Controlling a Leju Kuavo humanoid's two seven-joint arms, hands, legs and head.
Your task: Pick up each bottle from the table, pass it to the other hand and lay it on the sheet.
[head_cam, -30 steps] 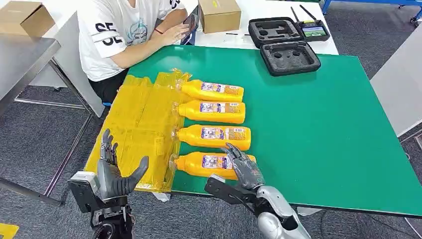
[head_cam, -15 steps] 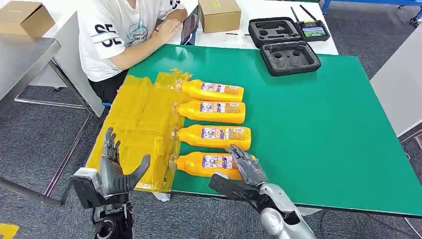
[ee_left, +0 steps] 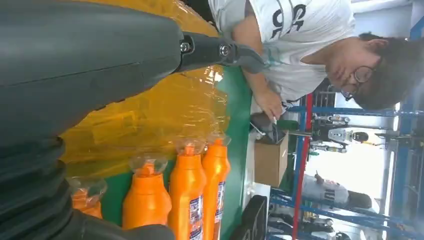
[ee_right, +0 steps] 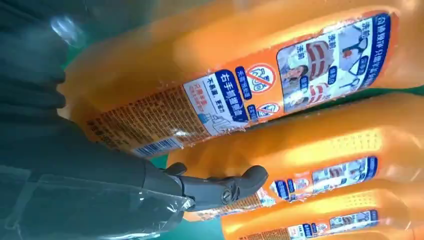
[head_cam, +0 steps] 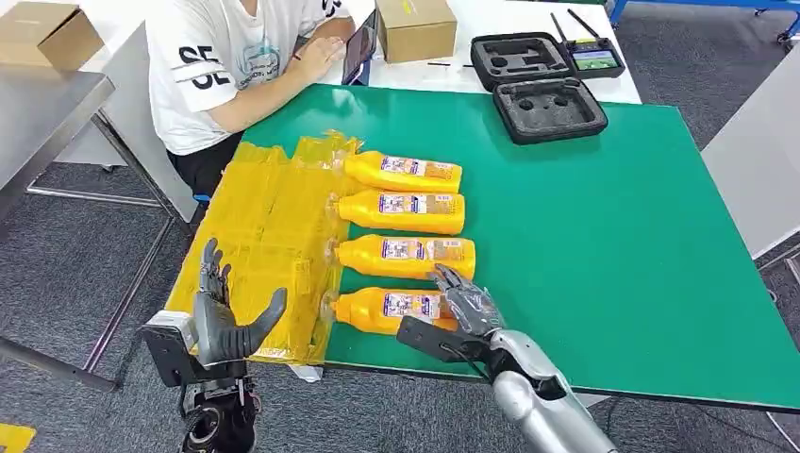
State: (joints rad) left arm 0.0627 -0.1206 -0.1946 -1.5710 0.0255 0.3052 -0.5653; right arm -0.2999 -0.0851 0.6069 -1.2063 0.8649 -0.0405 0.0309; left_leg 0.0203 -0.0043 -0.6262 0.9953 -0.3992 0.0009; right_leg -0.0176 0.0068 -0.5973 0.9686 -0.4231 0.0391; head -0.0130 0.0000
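Four orange bottles lie on their sides in a row on the green table (head_cam: 604, 236), caps pointing toward the yellow sheet (head_cam: 259, 245), which is spread over the table's left part. The nearest bottle (head_cam: 391, 310) lies at the front edge, its cap just at the sheet's border; the second bottle (head_cam: 406, 258), third bottle (head_cam: 404, 211) and far bottle (head_cam: 404, 172) lie beyond it, each near the next. The right hand (head_cam: 469, 307) rests over the base end of the nearest bottle, fingers spread and curved across it; whether they actually clamp it I cannot tell. In the right wrist view a dark finger (ee_right: 220, 187) reaches across in front of the labelled bottles. The left hand (head_cam: 226, 316) is raised off the table's front-left corner, beside the sheet, palm facing right, fingers apart and holding nothing. A person (head_cam: 236, 57) in a white shirt sits at the far left corner. A black foam case (head_cam: 550, 109) lies at the far edge
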